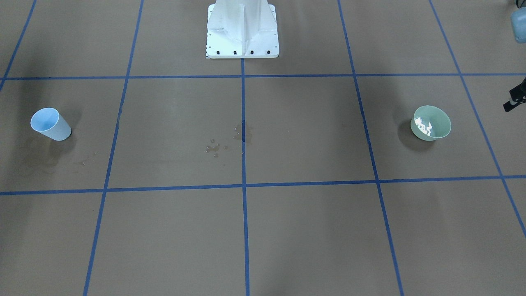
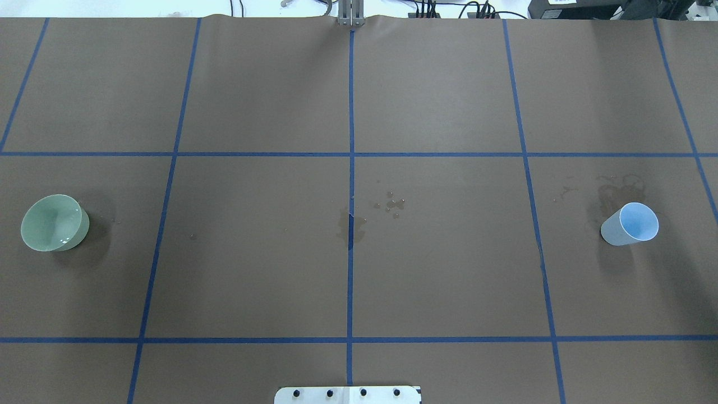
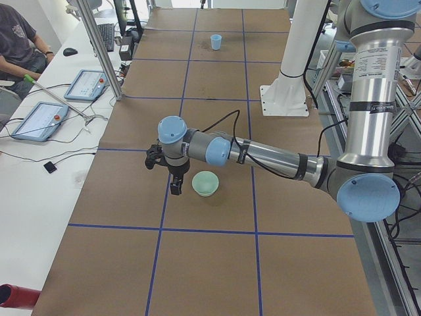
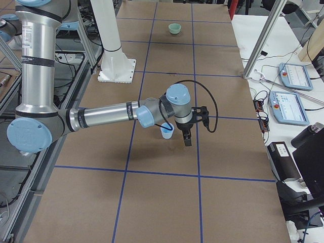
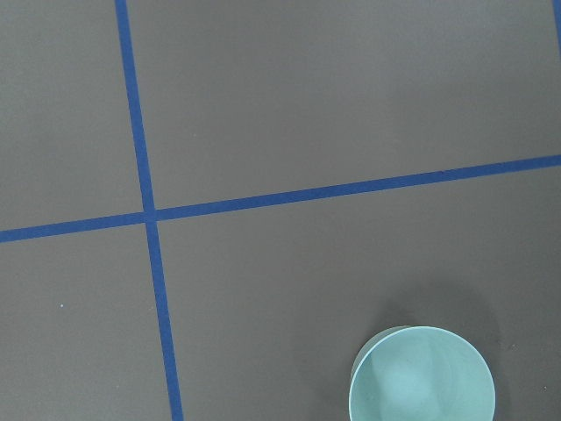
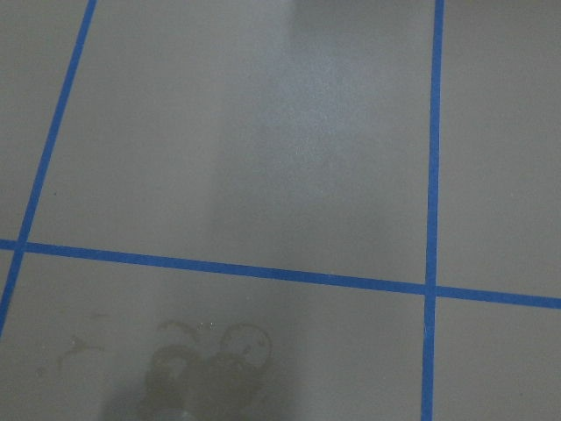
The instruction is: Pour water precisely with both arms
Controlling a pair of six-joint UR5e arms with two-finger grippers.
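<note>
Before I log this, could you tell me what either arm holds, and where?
Nothing is held; bowl and cup both stand free.

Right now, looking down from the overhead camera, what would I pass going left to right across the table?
green bowl → dark wet patch on the centre tape line → spilled drops → blue cup

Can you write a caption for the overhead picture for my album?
Green bowl on the left, blue cup on the right, droplets between them.

L gripper (image 1: 513, 102) wide open. Cup (image 4: 166, 132) half hidden behind R arm (image 4: 174, 109), beside its fingers (image 4: 186, 139).
</note>
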